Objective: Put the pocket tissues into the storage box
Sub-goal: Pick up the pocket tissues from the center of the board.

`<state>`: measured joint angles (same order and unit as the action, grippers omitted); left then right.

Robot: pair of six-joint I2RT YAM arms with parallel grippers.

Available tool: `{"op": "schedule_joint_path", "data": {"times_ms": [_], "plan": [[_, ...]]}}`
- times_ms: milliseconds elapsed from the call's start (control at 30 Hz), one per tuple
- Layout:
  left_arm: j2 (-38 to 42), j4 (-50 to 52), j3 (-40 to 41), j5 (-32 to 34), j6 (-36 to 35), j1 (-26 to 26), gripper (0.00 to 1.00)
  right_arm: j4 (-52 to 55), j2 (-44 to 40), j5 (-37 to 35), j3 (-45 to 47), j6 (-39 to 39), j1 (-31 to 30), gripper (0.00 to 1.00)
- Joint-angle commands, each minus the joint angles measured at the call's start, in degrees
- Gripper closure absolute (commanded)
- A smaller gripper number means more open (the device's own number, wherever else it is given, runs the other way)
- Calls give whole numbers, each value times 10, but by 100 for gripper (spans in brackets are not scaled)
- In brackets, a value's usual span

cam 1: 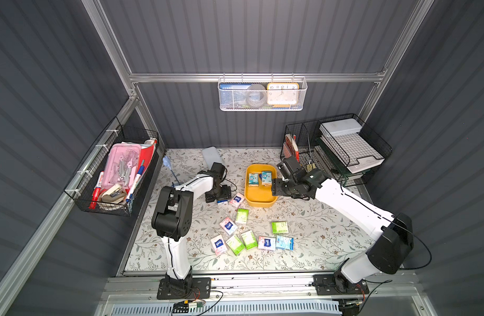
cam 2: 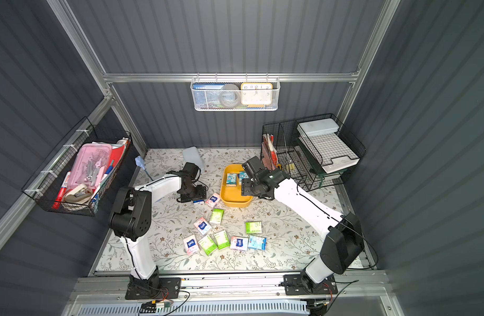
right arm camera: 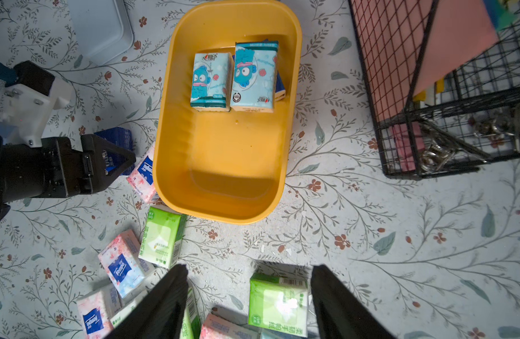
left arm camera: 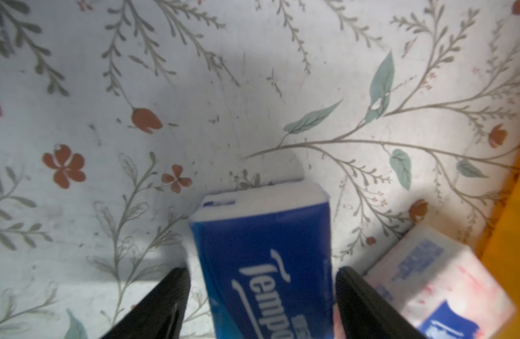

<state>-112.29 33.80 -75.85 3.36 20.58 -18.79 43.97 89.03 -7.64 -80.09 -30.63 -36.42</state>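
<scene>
In storage box (right arm camera: pixel 223 164): three packets (right arm camera: pixel 254 76). Outside: about ten pocket tissues (cam 1: pixel 242 216). Left gripper (left arm camera: pixel 260 271): fingers apart astride dark-blue packet (left arm camera: pixel 261 249), apparently unclamped. Right gripper (right arm camera: pixel 250 268): fingers apart, empty.

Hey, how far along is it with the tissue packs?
Done: at least three packets lie in the storage box. In hand: the left hand straddles a dark blue packet on the table, grip unclear; the right hand is open, empty. Left: about nine loose packets.
</scene>
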Motion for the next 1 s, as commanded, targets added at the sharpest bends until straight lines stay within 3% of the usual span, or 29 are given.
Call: {"op": "schedule_joint_path", "data": {"times_ms": [0, 133, 200, 333, 533, 767, 967], "plan": [[-19, -3, -7, 13, 12, -3, 24, 16, -12, -16, 8, -1, -1, 29], [-22, -4, -6, 22, 13, -4, 46, 18, -15, -17, 10, 1, -1, 29], [-20, -3, -6, 27, 13, -5, 64, 18, -15, -16, 11, 1, -1, 29], [-21, 5, -10, 32, 12, -5, 75, 17, -14, -16, 10, 1, -1, 29], [1, 40, -48, 34, 11, -7, 73, 17, -24, -33, 15, 4, 3, 29], [28, 105, -174, 26, 9, -33, 70, -21, -65, -44, 78, -8, 31, 29], [-16, 148, -293, 22, 7, -82, 70, -35, -96, -38, 121, -15, 63, 29]]}}
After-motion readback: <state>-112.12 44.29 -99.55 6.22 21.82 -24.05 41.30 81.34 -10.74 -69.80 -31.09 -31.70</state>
